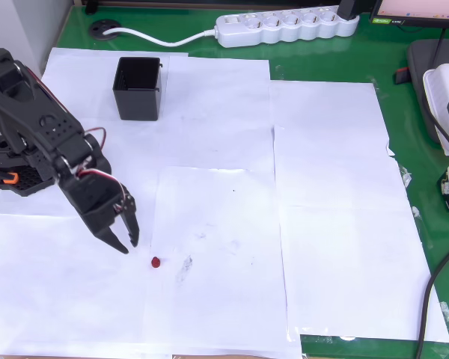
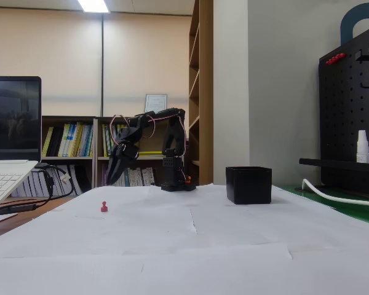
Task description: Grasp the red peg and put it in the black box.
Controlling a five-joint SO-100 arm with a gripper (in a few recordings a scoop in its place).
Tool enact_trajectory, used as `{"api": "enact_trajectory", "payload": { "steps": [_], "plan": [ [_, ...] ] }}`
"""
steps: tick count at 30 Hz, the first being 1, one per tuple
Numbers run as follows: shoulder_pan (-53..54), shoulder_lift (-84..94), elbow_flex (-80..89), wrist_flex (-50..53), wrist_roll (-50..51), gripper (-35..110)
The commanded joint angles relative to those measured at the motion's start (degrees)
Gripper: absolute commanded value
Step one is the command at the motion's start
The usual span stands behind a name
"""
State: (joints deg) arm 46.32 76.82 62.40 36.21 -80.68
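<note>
The red peg is a tiny dark-red knob standing on white paper near the table's front edge in the overhead view. My black gripper hangs above the paper just up and left of the peg, apart from it; its two fingertips are close together with nothing between them. The black box is a small square open-topped container standing upright at the back of the paper, well away from the peg and the gripper.
White paper sheets cover a green table. A white power strip with its cable lies along the back edge. A laptop sits at the left of the fixed view, and a black pegboard at its right.
</note>
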Motion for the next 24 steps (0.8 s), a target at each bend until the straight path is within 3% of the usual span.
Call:
{"api": "enact_trajectory", "payload": {
  "steps": [1, 7, 24],
  "plan": [
    [0.53, 0.18, -2.64, -8.17, -1.05, 1],
    [-0.97, -2.02, -10.46, -9.14, -2.02, 0],
    [-5.98, -3.43, -40.08, -52.82, -2.20, 0]
  ]
}}
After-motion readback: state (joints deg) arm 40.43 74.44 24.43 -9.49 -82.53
